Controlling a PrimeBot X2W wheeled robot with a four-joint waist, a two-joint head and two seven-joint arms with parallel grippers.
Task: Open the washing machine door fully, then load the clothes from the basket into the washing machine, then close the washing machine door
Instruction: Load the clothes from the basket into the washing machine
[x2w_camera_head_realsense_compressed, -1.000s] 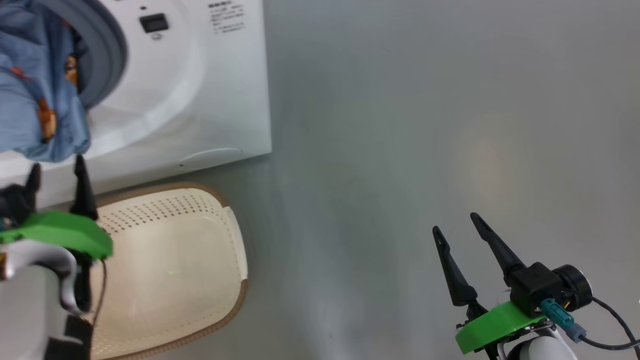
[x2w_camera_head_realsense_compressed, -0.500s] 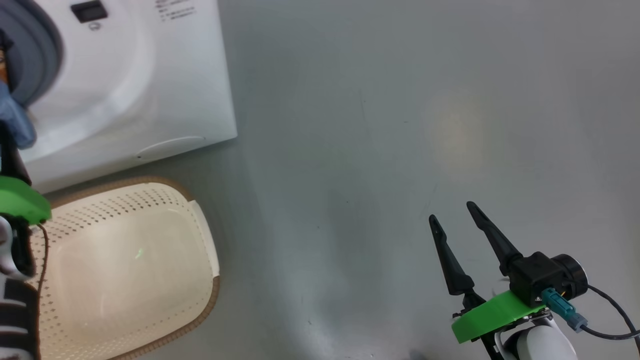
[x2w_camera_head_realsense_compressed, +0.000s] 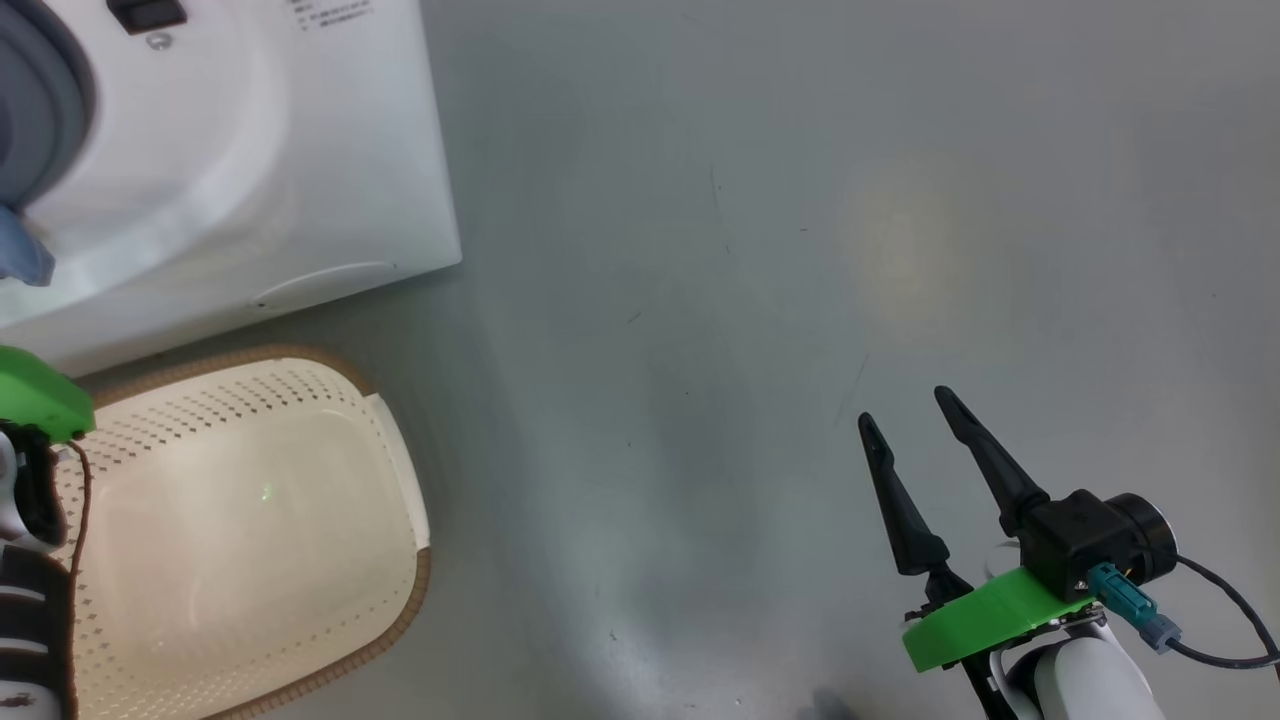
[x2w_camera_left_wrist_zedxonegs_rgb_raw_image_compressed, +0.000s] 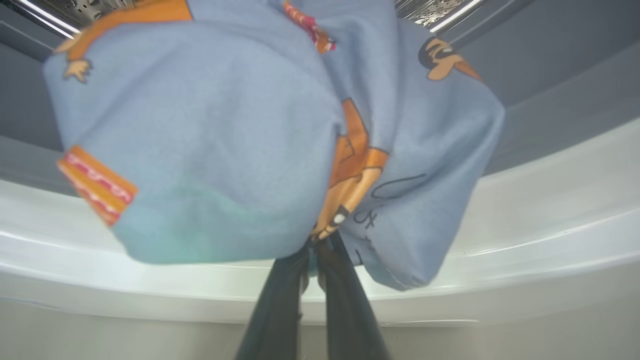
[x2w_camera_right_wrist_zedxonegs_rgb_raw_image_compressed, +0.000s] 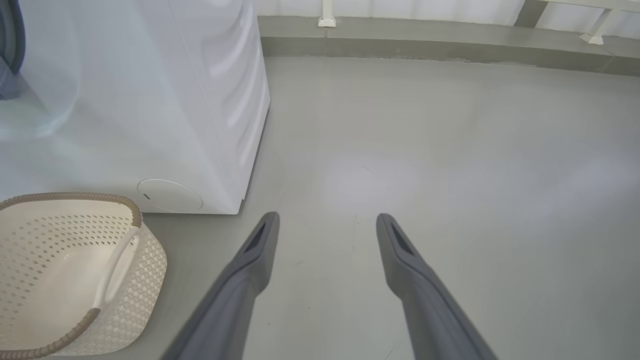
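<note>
Blue garment (x2w_camera_left_wrist_zedxonegs_rgb_raw_image_compressed: 210, 140) at the washing machine (x2w_camera_head_realsense_compressed: 300, 180) mouth — left jaws closed, perhaps pinching it; right jaws spread.

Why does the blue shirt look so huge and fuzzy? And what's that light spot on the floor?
Left wrist view: the blue garment hangs close to the lens, so it looms large and soft-edged. Head view: the pale patch is light reflecting off the grey floor. Right wrist view: sharper, with soft sheen on the washing machine.
</note>
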